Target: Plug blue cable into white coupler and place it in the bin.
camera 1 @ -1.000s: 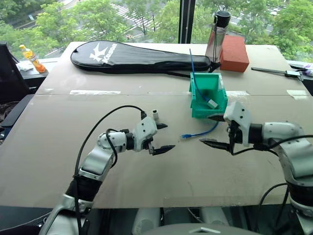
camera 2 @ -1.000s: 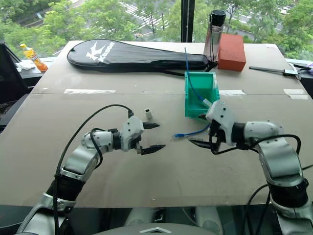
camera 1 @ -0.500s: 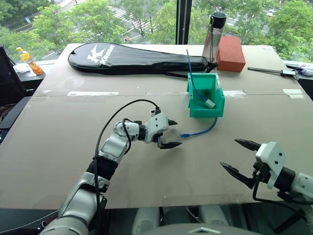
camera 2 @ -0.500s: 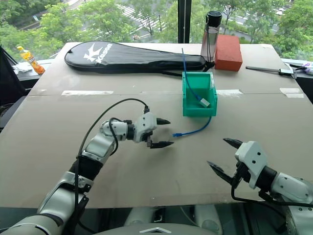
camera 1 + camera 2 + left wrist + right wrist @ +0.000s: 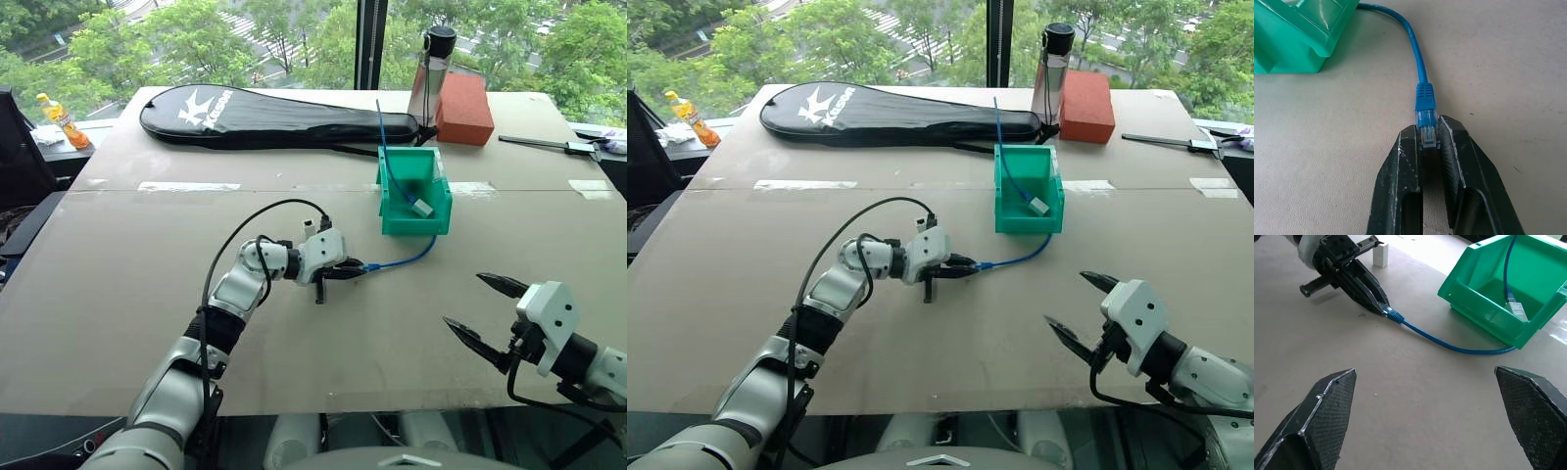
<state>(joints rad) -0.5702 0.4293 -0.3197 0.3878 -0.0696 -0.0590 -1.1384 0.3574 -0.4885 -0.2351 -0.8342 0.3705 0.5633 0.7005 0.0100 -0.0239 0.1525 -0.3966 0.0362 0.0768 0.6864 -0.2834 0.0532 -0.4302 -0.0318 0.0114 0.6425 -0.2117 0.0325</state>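
Cable plug is clamped: the left gripper [image 5: 1429, 139] is closed on the clear plug end of the blue cable [image 5: 407, 260], low over the table [image 5: 147, 294]. From there the cable curves across the tabletop to the front of the bin [image 5: 414, 219], just beside its lower right corner. The white coupler [image 5: 1380, 255] is seen standing on the table just behind the left gripper, apart from the plug. The right gripper [image 5: 487, 311] is held well apart, near the table's front edge, jaws spread wide with nothing between them. Inside the bin, 1 longer blue cable [image 5: 385, 147] with a white end block is leaned over the back wall. Behind the bin are lined up a black racket bag [image 5: 279, 111], a bottle [image 5: 431, 73] and a red-brown block [image 5: 465, 110]. Path between plug and coupler is blocked only by the left gripper's own body.
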